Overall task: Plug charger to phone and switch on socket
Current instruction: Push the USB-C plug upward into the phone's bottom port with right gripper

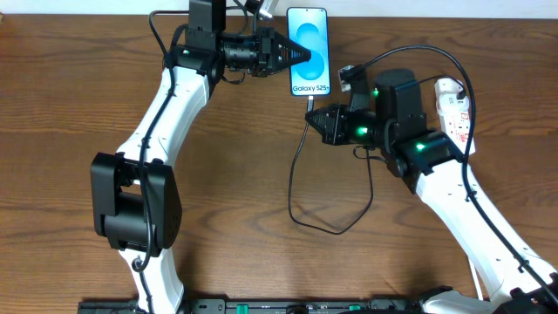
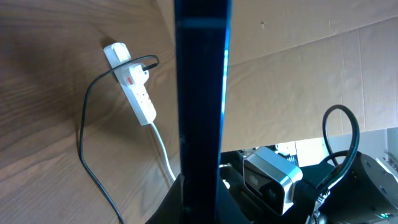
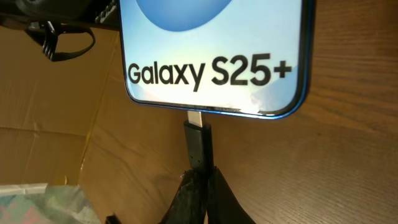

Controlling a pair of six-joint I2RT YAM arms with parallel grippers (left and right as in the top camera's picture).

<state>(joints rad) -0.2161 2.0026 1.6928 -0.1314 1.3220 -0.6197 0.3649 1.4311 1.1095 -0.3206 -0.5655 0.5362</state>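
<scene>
The phone (image 1: 309, 48) is held up over the table's far part, its blue screen reading "Galaxy S25+". My left gripper (image 1: 301, 54) is shut on its left long edge; in the left wrist view the phone (image 2: 200, 93) stands edge-on between the fingers. My right gripper (image 1: 314, 116) is shut on the charger's small black plug (image 3: 198, 144), whose metal tip touches the port in the phone's bottom edge (image 3: 214, 56). The thin black cable (image 1: 301, 187) loops over the table to the socket (image 1: 456, 109), a white strip at the right, also in the left wrist view (image 2: 134, 84).
Brown cardboard (image 2: 298, 81) stands beyond the table's side edges. The strip's thick white cord (image 2: 163, 152) trails from its end. The right arm's body (image 1: 410, 139) lies between the cable loop and the strip.
</scene>
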